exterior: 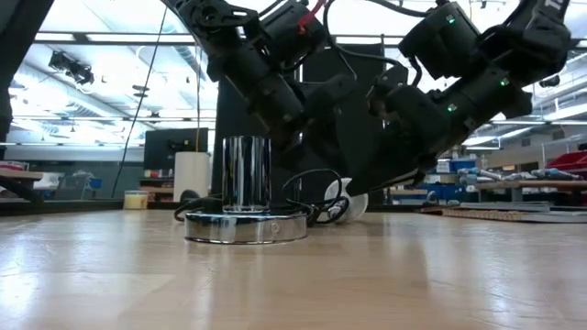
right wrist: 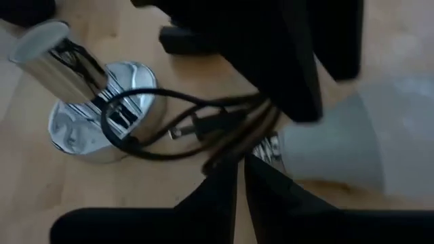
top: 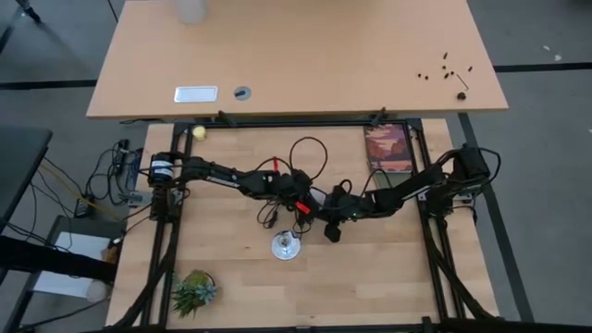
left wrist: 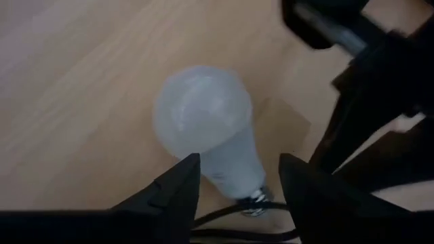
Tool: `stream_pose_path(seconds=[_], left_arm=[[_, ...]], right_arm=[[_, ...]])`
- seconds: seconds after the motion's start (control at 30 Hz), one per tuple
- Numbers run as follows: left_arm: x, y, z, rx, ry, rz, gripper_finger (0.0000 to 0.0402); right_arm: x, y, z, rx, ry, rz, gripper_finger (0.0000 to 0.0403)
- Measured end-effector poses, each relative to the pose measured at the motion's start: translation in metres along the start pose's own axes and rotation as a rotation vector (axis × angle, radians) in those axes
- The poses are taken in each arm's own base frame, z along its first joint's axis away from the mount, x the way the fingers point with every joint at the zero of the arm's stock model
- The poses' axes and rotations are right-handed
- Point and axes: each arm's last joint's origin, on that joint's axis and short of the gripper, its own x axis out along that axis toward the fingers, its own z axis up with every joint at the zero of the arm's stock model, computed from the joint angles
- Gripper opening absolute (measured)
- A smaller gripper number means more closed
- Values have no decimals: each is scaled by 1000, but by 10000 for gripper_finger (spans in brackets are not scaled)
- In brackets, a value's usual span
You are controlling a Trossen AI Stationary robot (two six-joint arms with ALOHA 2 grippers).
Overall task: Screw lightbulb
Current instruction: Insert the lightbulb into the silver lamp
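Note:
The white lightbulb [left wrist: 203, 129] lies on its side on the wooden table, its silvery screw base [left wrist: 256, 196] toward my left gripper [left wrist: 237, 169]. That gripper is open, one finger on each side of the bulb's neck. The chrome socket [top: 286, 245] stands upright on its round disc [exterior: 246, 229] nearer the front edge, its black cord [right wrist: 203, 129] looping past the bulb [right wrist: 352, 142]. My right gripper [right wrist: 241, 177] is shut, slanting down from the right, its tips at the cord beside the bulb's base. In the high view the arms hide part of the bulb. My left gripper stands astride the bulb's neck [left wrist: 230, 169], slanting down from the table's left, and I cannot tell whether either finger touches it. My right gripper has its shut fingertips [right wrist: 227, 177] at the black cord bundle [right wrist: 220, 154]. Whether they pinch it or only lie against it does not show.
A small green plant [top: 194, 291] stands at the front left, a dark red book [top: 388, 148] lies at the back right, and a yellow ball [top: 198, 132] sits at the back left. A second desk [top: 296, 55] lies beyond the far edge.

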Motion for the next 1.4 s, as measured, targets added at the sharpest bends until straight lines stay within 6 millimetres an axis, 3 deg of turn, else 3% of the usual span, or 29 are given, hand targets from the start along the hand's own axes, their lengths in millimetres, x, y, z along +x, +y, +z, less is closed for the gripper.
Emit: stream_pose_path(seconds=[0.2,0.4,0.7,0.93,1.17,1.4], left_arm=[[-1,-1,2,5,29,-16,272],[-1,1,2,71,-7,26,323],[0,10,11,114,-53,70,320],[1,15,11,81,-6,53,311],[0,15,13,420,-27,82,310],[-4,8,26,769,-52,78,310]], right_arm=[[-6,-6,-8,74,113,-80,40],[-5,-17,-7,31,84,-197,40],[-1,-15,12,-63,-74,-128,39],[-7,-11,5,-39,9,-112,36],[-9,-5,-2,-47,72,-64,36],[-10,-15,-11,-52,190,-119,35]])
